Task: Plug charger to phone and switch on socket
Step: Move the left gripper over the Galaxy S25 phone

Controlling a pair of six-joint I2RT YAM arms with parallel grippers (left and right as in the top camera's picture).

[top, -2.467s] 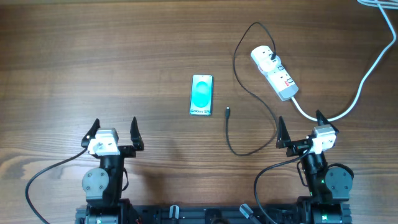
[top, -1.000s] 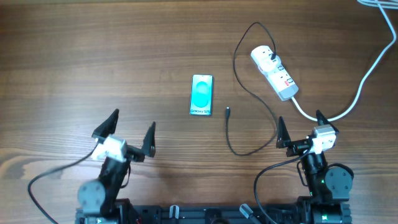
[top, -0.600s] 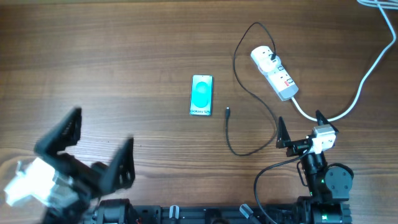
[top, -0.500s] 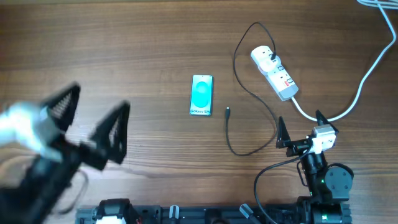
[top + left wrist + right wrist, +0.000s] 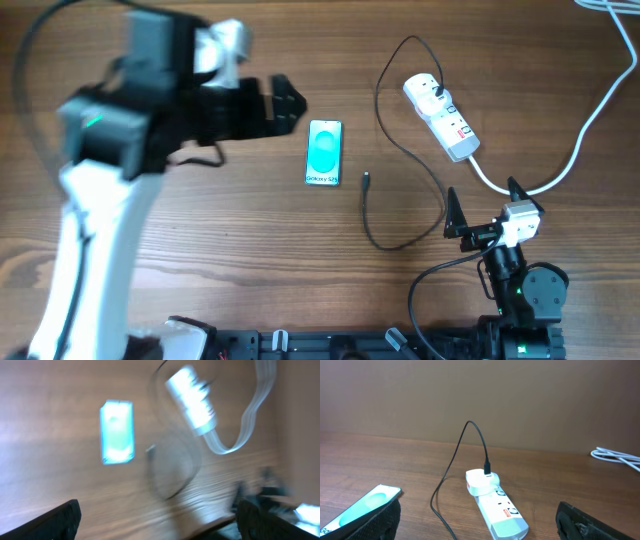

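The phone point(image 5: 324, 152) lies flat mid-table, teal screen up; it also shows blurred in the left wrist view point(image 5: 116, 432) and at the edge of the right wrist view point(image 5: 365, 504). The charger cable point(image 5: 400, 150) loops from its plug in the socket point(image 5: 441, 116) to its loose tip point(image 5: 366, 181) right of the phone. The socket shows in the right wrist view point(image 5: 496, 509) and the left wrist view point(image 5: 192, 400). My left gripper point(image 5: 282, 108) is open, raised just left of the phone. My right gripper point(image 5: 482, 205) is open and empty near the front.
The socket's thick white cord point(image 5: 590, 120) runs off the back right corner. Bare wooden table point(image 5: 200, 250) lies at the front left.
My left arm has swung up from the front left and reached forward to just left of the phone. The right arm, phone, cable and socket have not moved.
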